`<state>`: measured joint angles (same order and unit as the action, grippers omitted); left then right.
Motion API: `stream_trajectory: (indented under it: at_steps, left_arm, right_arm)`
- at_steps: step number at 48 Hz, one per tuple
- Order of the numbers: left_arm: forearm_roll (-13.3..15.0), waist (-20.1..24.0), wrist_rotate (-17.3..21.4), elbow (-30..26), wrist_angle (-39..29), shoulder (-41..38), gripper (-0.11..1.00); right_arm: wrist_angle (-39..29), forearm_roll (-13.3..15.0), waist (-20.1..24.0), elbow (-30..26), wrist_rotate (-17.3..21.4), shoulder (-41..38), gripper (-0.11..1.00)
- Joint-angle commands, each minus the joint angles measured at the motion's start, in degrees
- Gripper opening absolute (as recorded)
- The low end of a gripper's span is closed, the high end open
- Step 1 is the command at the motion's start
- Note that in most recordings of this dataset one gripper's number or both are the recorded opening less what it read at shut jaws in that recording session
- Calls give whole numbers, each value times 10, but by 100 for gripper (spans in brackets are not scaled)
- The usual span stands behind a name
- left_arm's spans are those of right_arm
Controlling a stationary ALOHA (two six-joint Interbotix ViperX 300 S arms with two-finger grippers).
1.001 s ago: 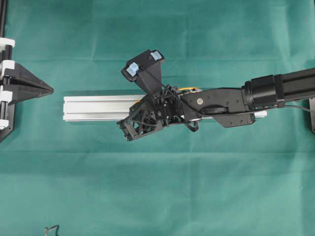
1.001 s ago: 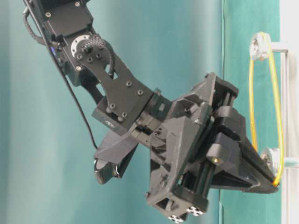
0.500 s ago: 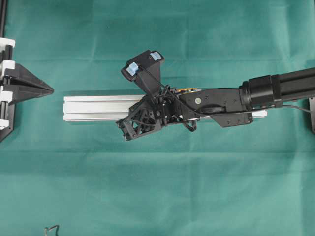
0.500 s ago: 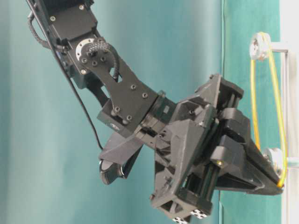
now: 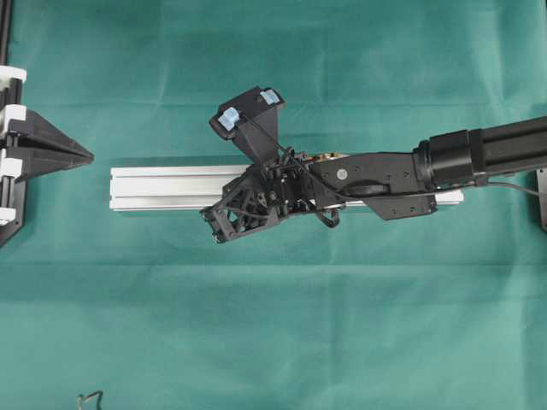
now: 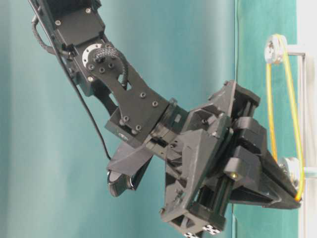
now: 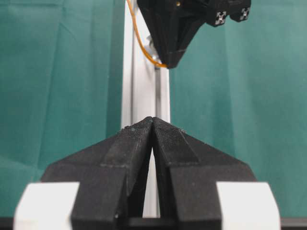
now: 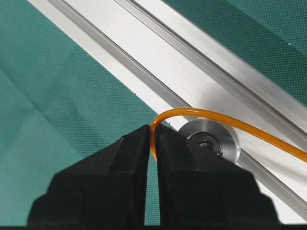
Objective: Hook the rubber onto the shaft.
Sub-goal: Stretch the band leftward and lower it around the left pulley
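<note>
The rubber (image 8: pixel 216 115) is a thin orange loop, and my right gripper (image 8: pixel 153 132) is shut on its bend. Just right of the fingertips stands a round silver shaft (image 8: pixel 208 139) on the aluminium rail (image 8: pixel 158 57); the rubber arcs over it, and whether it touches I cannot tell. In the table-level view the rubber (image 6: pixel 270 109) runs taut from an upper shaft (image 6: pixel 274 47) down to the right gripper (image 6: pixel 296 199) beside the lower shaft (image 6: pixel 290 166). My left gripper (image 7: pixel 152 120) is shut with nothing in it, pointing along the rail (image 5: pixel 171 188) from its left end (image 5: pixel 85 155).
A green cloth covers the table. The right arm (image 5: pixel 479 154) lies over the right half of the rail. A small dark wire scrap (image 5: pixel 88 398) lies at the front left. A black frame post (image 5: pixel 4 34) stands at the left edge.
The right gripper has shifted slightly down towards the rail. The left gripper has not moved.
</note>
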<state>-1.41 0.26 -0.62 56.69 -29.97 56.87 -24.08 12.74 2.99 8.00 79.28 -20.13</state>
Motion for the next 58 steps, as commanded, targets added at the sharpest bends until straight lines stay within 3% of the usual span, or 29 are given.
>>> stream_trajectory:
  at_steps: [1, 29, 58]
  left_arm:
    - [-1, 1, -1, -18, 4, -5, 2]
    - [-2, 1, -1, -18, 3, -5, 2]
    - [-1, 0, -1, -18, 4, -5, 2]
  right_arm:
    - [3, -2, -4, -11, 0, 6, 7]
    - [-2, -33, 16, -4, 0, 8, 7]
    - [-26, -34, 22, 33, 1, 52, 7]
